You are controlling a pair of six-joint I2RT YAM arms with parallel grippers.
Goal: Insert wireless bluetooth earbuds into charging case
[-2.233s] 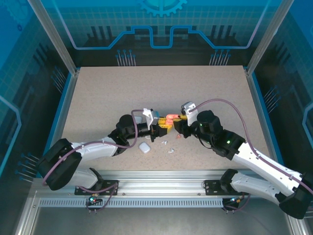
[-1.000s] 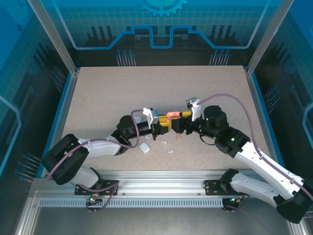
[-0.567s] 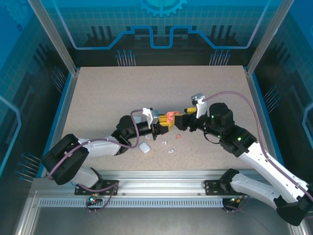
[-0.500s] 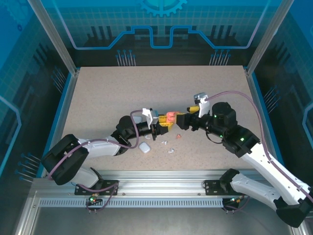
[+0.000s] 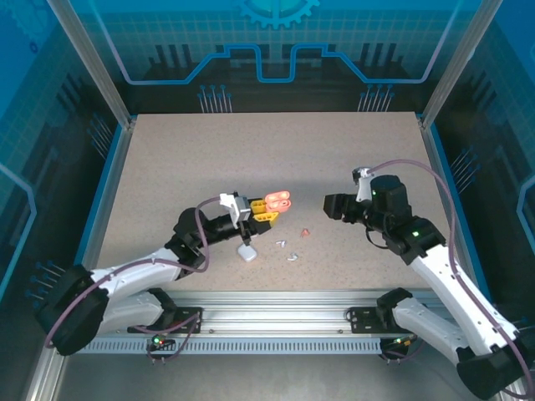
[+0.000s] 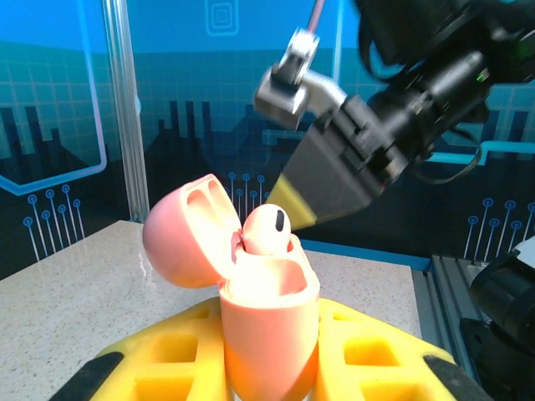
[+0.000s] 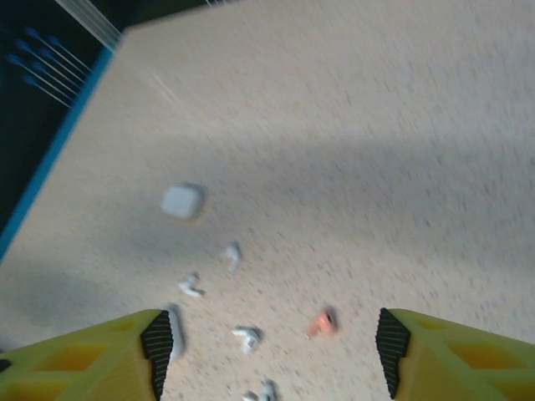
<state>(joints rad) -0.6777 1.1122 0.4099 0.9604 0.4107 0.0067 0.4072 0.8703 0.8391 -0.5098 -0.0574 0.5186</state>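
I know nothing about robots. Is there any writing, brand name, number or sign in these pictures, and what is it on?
No words, brands or numbers can be read anywhere.
Gear emblem on the back panel: a picture sign, no lettering.
Nested-square symbol on the panel in the left wrist view: no lettering.
Pink case and white case: no marking shows.

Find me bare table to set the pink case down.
Bare: the far half of the table, up to its back edge, and the strip between its left edge and the left arm. Crowded: near centre, in front of the left pincer with the pink case: white case, white earbuds, pink earbud.
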